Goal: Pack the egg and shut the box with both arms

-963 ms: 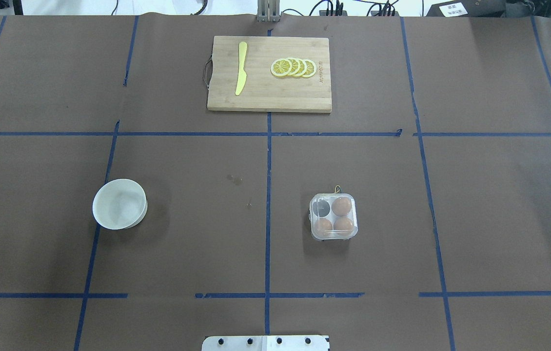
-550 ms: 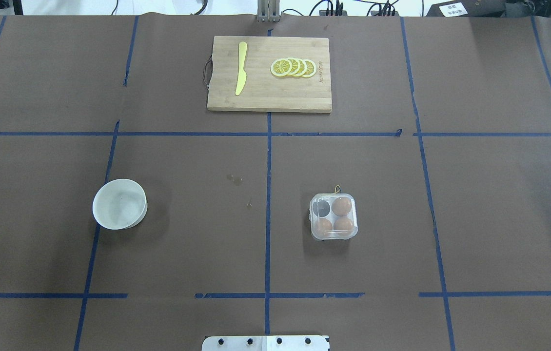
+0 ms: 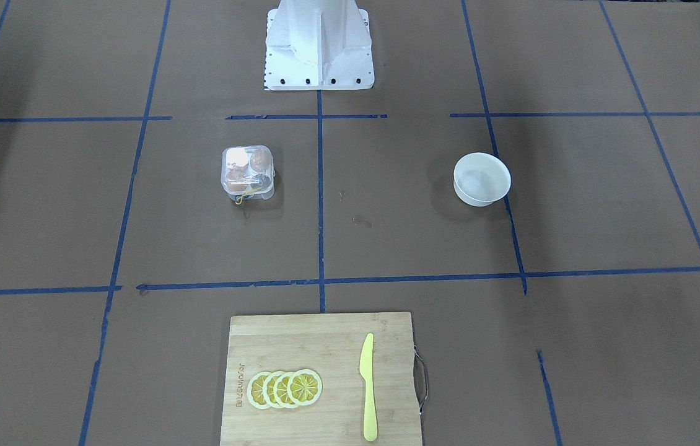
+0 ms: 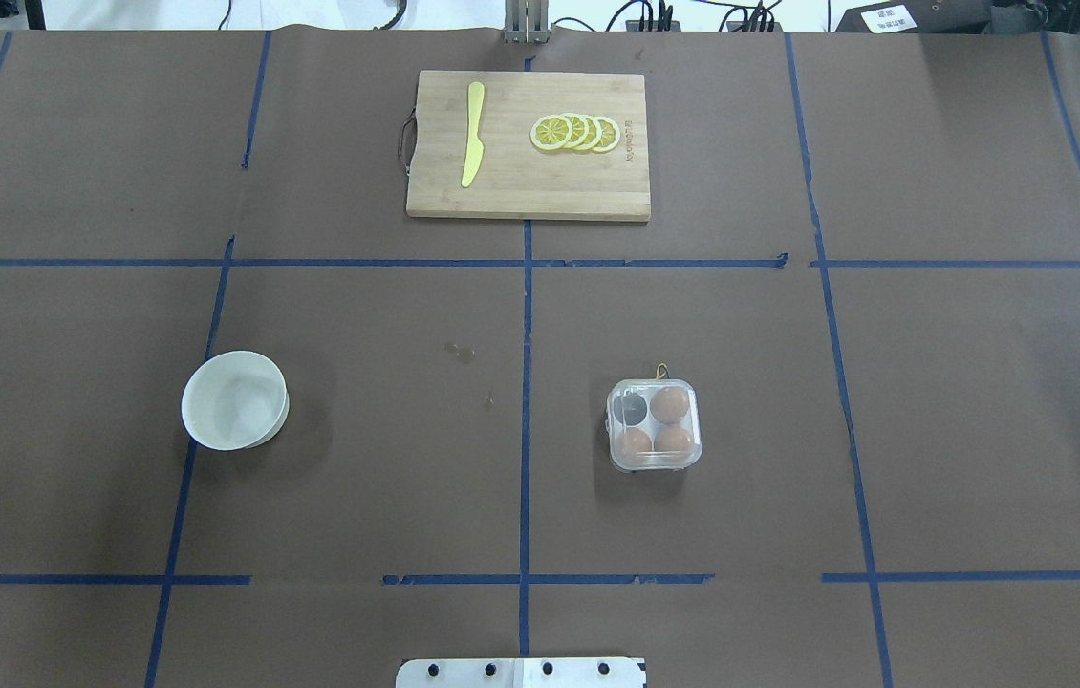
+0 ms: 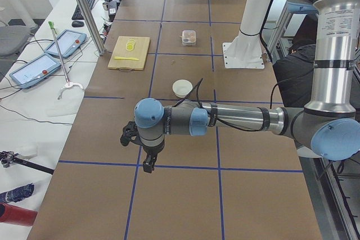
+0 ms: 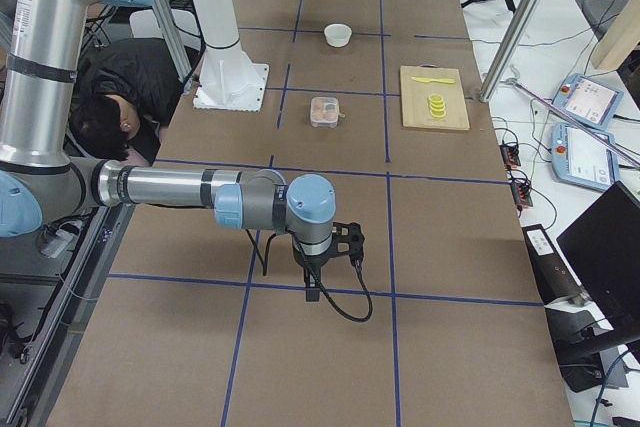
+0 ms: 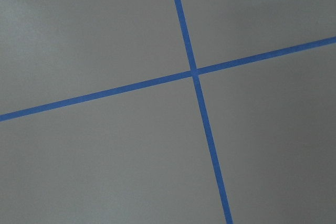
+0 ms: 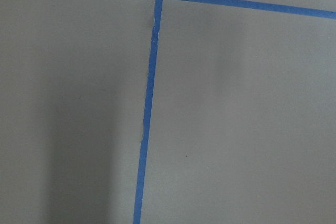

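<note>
A push could slide the small clear plastic box (image 4: pixel 654 425), because it looks light. A hard squeeze could crack a smooth orange-brown egg (image 4: pixel 669 403). The box sits on the brown table (image 4: pixel 387 478), near the robot, a bit to its right, with one cup empty. It is square, with no long side; its yellow band points away from the robot. The black left gripper (image 5: pixel 147 160) and black right gripper (image 6: pixel 312 285) hang far off; I cannot tell how open their jaws are.

Three eggs (image 4: pixel 669 403) in box (image 4: pixel 654 461), fourth cell (image 4: pixel 633 410) dark; bowl (image 4: pixel 234 399) well apart; board (image 4: pixel 521 191) carries knife (image 4: pixel 473 134) and lemon slices (image 4: pixel 575 132).
</note>
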Controlling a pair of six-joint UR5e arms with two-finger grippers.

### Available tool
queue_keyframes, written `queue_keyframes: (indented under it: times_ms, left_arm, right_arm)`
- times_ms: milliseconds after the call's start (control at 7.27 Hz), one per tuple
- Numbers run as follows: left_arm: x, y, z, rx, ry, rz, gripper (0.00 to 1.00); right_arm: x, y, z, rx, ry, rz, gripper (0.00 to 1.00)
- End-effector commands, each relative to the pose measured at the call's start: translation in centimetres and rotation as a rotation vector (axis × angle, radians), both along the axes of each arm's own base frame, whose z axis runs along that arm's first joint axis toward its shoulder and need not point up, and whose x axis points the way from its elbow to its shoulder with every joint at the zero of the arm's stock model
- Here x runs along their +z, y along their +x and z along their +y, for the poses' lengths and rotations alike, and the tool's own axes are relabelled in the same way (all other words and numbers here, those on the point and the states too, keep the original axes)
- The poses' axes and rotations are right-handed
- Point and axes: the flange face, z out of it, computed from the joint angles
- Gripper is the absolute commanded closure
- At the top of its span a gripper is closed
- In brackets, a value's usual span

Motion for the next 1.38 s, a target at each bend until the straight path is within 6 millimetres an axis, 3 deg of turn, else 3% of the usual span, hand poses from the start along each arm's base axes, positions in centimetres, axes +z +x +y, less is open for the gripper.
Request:
queue_keyframes:
  times_ms: [0,1238]
  left_arm:
    - [1.2,0.2,0.1,0.004,-0.023,0.002,0.0]
    - [1.9,0.0,0.9,-0.007,0.0,-0.008,0.0]
  right_arm:
    - [0.0,0.0,0.0,0.001,-0.001,-0.004,0.0]
    - [0.2,0.0,0.1,0.0,-0.004,-0.004,0.0]
